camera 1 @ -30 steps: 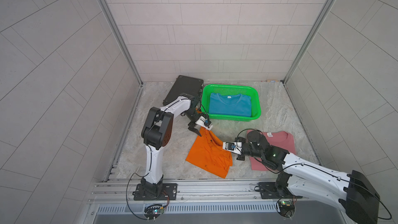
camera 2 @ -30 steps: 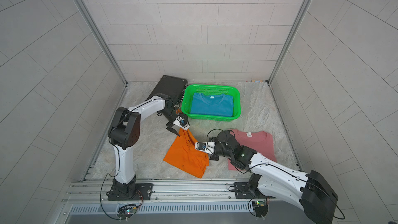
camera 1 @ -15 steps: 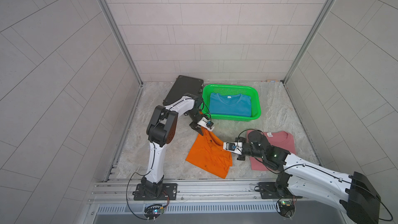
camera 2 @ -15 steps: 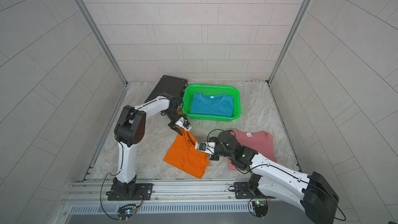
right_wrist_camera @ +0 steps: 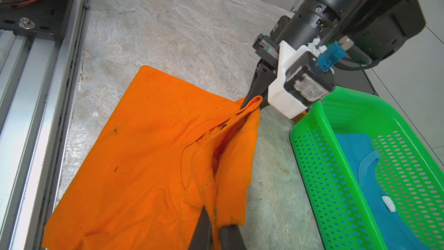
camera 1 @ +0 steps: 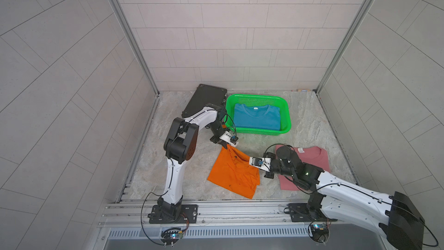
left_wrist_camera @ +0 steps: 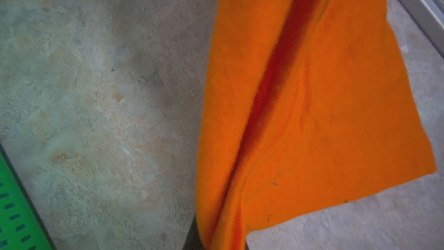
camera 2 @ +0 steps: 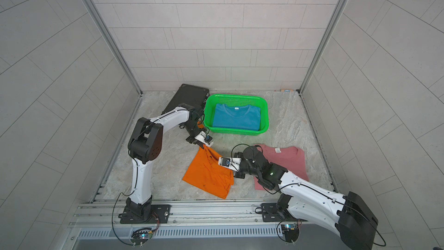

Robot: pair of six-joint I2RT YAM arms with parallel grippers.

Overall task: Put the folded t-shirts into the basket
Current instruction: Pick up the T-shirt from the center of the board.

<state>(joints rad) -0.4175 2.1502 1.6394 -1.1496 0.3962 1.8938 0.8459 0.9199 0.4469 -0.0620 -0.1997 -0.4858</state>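
Starting on the second shirt: pinching the orange shirt (camera 1: pixel 230 176) with the left gripper (right_wrist_camera: pixel 251 102) closed on a corner and the right gripper (right_wrist_camera: pixel 216 222) closed on a bunched fold near the collar, leaving the rest lying between them. Likely calling next for lifting together and carrying toward the basket (camera 1: pixel 286 114) just beyond the left gripper, onto the blue shirt (camera 1: pixel 257 119).

A pale marbled stone-look tabletop (camera 1: pixel 312 121) carries everything; a black hard case (camera 1: pixel 204 98) lies flat at 11 o'clock, just beside a green basket (camera 1: pixel 254 96) at 12 o'clock; a pink t-shirt (camera 1: pixel 314 157) lies folded flat at 4 o'clock; an orange t-shirt (camera 1: pixel 230 176) rests rumpled at 6 o'clock, its far edge raised off the surface.
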